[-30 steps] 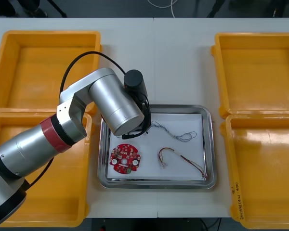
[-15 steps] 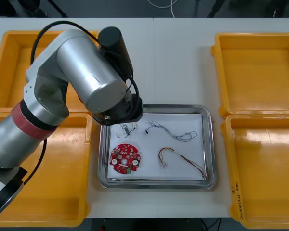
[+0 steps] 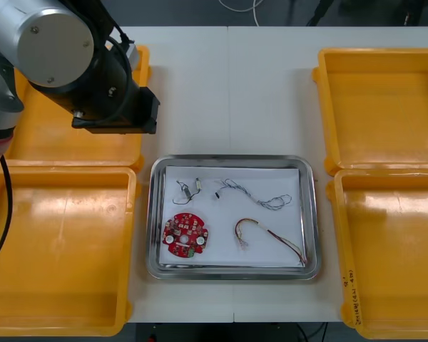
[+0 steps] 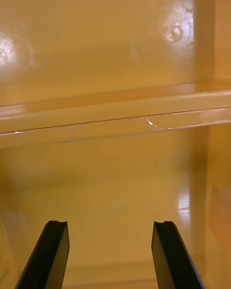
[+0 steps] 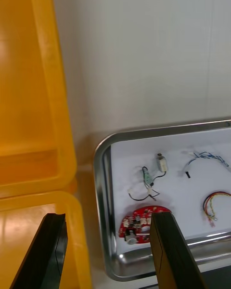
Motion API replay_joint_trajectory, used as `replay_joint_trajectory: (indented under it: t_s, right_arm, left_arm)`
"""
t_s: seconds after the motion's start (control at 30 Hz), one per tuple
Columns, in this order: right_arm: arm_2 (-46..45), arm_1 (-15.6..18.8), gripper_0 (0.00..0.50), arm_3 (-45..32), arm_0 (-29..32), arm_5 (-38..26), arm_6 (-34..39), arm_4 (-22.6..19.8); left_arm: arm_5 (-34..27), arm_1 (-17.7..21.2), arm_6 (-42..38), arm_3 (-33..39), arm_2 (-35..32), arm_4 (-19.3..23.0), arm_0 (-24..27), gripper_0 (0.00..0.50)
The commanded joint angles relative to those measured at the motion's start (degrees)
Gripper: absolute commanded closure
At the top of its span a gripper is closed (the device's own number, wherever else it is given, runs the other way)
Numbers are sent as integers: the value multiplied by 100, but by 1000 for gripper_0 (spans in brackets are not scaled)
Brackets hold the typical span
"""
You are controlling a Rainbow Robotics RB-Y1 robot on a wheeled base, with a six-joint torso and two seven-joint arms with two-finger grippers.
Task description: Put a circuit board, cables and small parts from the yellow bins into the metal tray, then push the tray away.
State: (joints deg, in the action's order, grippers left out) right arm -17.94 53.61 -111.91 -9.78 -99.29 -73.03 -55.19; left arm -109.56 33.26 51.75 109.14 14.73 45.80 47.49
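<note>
The left arm (image 3: 64, 50) hangs above the far yellow bin (image 3: 28, 146) on the left side. Its left gripper (image 5: 108, 216) is spread wide and holds nothing. The metal tray (image 3: 151, 214), white inside, sits on the table between the bins. In it lie the round red circuit board (image 3: 185, 236), a small metal part (image 3: 197, 188) on a thin black cable (image 3: 180, 191), the twisted blue and white cable (image 3: 264, 200) and the red and yellow cable (image 3: 260, 234) — all apart from each other. The right gripper (image 4: 110, 224) — fingers also wide apart, empty — hovers above another yellow bin (image 4: 115, 111).
</note>
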Motion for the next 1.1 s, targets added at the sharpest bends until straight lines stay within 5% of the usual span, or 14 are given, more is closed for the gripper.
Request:
replay_joint_trajectory:
  t_s: [0.03,0.67,1.1]
  right_arm:
    - [-192,281,0,-130,46,41,281,-26]
    - [-201,290,0,-130,46,33,307,-26]
    - [-192,290,0,-138,46,15,272,-193]
  left_arm:
    - [-44,506,336,19,-488,237,111,0]
    - [-44,955,2146,142,-2202,325,-1198,0]
    - [-44,963,2410,924,-2800,237,-2455,0]
